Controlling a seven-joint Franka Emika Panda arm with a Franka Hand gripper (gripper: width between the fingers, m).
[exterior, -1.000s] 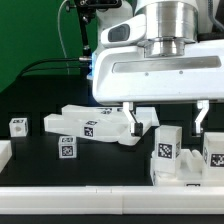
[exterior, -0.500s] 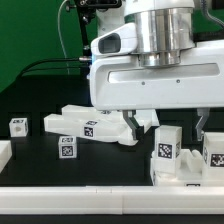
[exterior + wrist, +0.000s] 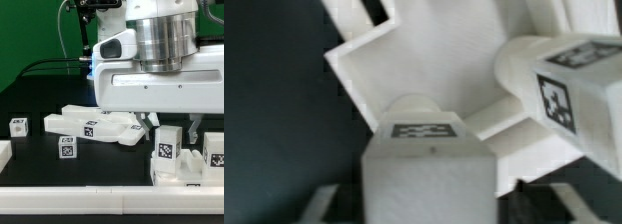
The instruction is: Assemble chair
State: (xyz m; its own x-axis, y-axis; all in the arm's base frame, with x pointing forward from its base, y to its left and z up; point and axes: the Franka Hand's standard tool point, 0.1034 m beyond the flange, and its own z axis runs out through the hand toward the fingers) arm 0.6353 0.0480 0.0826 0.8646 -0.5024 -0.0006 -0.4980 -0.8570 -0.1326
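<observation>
Chair parts, loose, on black counter [image 3: 30,160].
Pincer [image 3: 172,125] jaws apart over upright tagged block [image 3: 165,152]; flat slab [image 3: 95,125] toward the exterior view's left, small cube [image 3: 18,126] beyond.

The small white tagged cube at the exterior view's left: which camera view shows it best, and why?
The exterior view: the small white plastic cube stands whole, unobstructed, on the black table, tag facing the camera. The wrist view shows none of it, only larger white pieces.
</observation>
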